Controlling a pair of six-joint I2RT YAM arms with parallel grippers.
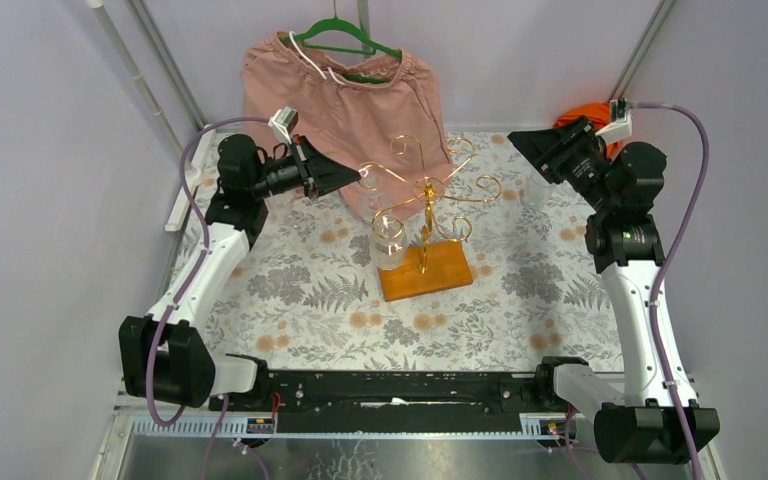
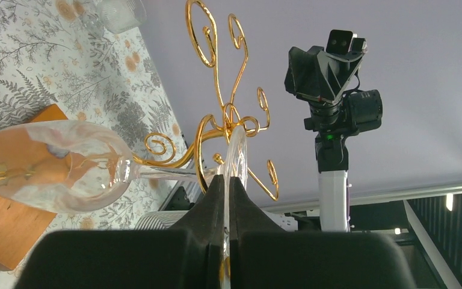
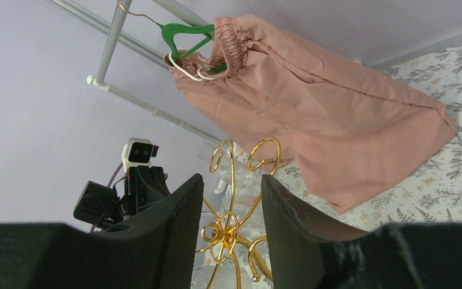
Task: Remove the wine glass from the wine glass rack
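Note:
The gold wine glass rack (image 1: 428, 195) stands in its orange-brown wooden base (image 1: 430, 272) mid-table. A clear wine glass (image 1: 389, 242) hangs upside down from a front-left scroll arm. My left gripper (image 1: 358, 178) reaches in from the left and is shut on the glass's foot at the top. In the left wrist view the fingers (image 2: 214, 198) pinch the foot disc edge-on, with the bowl (image 2: 54, 165) at left and the rack (image 2: 216, 78) beyond. My right gripper (image 1: 520, 142) is open and empty, right of the rack. The right wrist view shows the rack's hub (image 3: 222, 232) between its jaws (image 3: 231, 186).
Pink shorts (image 1: 345, 95) hang on a green hanger (image 1: 345, 38) from a rail behind the rack. An orange object (image 1: 585, 110) lies at the back right behind the right arm. Metal frame posts stand at the back corners. The floral tablecloth (image 1: 290, 290) covers the table.

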